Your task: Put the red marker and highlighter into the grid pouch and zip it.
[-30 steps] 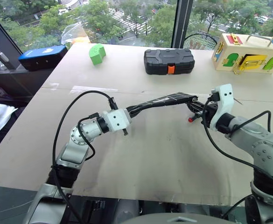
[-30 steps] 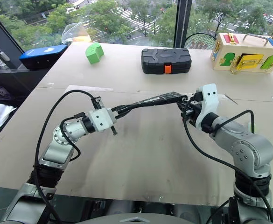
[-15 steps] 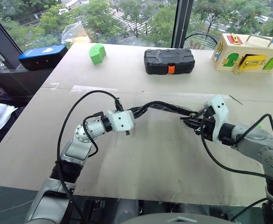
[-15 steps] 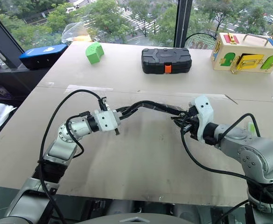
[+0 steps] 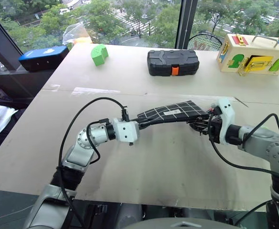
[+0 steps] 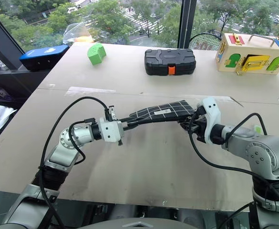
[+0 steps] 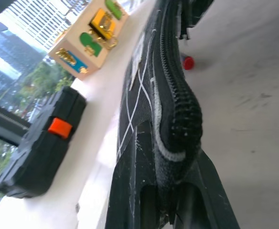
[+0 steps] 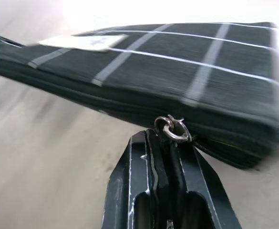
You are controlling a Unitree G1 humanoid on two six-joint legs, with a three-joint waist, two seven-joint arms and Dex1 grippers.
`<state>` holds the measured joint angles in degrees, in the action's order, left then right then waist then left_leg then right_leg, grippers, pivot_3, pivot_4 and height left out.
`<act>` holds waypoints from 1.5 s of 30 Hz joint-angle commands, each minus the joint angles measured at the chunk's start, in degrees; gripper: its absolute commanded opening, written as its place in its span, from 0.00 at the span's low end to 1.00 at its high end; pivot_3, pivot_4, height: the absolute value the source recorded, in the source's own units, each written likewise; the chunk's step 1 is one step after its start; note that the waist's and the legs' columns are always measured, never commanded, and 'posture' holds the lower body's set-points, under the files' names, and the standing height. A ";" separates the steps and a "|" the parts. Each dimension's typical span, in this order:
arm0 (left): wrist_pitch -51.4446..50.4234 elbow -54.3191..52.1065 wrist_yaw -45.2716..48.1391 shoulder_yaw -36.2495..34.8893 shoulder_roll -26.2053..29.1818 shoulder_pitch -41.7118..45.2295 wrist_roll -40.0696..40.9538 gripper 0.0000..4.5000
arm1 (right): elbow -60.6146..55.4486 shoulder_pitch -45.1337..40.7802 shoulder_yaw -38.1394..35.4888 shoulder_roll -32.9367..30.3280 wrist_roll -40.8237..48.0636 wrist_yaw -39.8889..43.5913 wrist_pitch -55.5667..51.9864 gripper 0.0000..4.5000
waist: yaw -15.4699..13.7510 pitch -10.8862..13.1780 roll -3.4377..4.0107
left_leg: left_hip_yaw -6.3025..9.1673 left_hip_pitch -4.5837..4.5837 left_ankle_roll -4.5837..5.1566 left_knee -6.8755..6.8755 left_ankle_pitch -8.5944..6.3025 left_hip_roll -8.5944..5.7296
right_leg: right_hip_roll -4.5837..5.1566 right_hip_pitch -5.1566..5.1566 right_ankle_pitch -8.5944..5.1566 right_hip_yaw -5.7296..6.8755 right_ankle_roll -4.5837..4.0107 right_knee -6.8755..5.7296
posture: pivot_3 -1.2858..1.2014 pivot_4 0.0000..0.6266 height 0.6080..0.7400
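The big tan table (image 5: 144, 167) is carrying everything here, and the grid pouch (image 5: 175, 111) is hanging in mid-air just above its middle, stretched between the two arms, its gridded face tilting up toward the window. Beyond the pouch, at the table's far edge, the wooden latch box (image 5: 253, 53) is sitting off toward the right pincer's side, the black hard case (image 5: 172, 62) is lying straight behind the pouch, and the green block (image 5: 99, 54) is resting further toward the left pincer's side. The blue case (image 5: 44, 57) is sitting past the table's corner, beyond the green block.

Now the arms: the left pincer (image 5: 140, 125) is clamping shut on the pouch's near end, fabric and zipper teeth pinched between its fingers (image 7: 139, 191). The right pincer (image 5: 202, 122) is closing tight at the pouch's other end, gripping the zipper cord just below its metal ring (image 8: 172, 129).

And the small stuff: the red marker's cap (image 7: 189, 62) is peeking out on the table under the pouch's far end, near the right pincer.
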<state>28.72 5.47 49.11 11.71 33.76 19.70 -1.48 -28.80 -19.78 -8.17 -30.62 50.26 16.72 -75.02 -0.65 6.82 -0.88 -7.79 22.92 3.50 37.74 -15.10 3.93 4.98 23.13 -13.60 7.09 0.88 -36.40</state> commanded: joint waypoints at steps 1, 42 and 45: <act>-0.31 -3.14 0.87 0.91 0.04 1.50 0.10 0.00 | -1.75 -2.35 1.10 0.60 2.09 1.36 -0.72 0.01 | 0.01 0.01 0.01 | 0.00 0.00 0.00 0.00 0.00 0.00 | 0.00 0.00 0.00 0.00 0.00 0.00 | 0.52 0.24 1.00; -2.53 -6.00 10.85 3.62 3.08 2.43 2.14 0.00 | -2.20 -4.16 5.91 0.15 4.56 6.56 -6.02 0.01 | -0.02 0.08 0.04 | 0.00 0.08 0.01 -0.11 -0.01 0.04 | 0.00 0.02 0.00 0.04 0.00 0.22 | 0.52 0.24 1.00; -3.06 -6.11 11.76 4.03 2.63 3.06 2.55 0.00 | -3.68 -3.09 5.06 -0.39 5.83 6.71 -7.07 0.01 | -0.01 0.09 0.03 | 0.00 0.09 0.01 -0.14 -0.01 0.04 | 0.00 0.02 0.00 0.03 0.00 0.25 | 0.52 0.24 1.00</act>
<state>25.03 2.18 60.32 15.24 36.82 21.54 -0.52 -29.66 -22.99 -1.69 -30.69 53.78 22.23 -81.57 -0.66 6.91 -0.85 -7.79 23.01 3.51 37.60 -15.11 3.96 4.98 23.14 -13.59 7.13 0.88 -36.15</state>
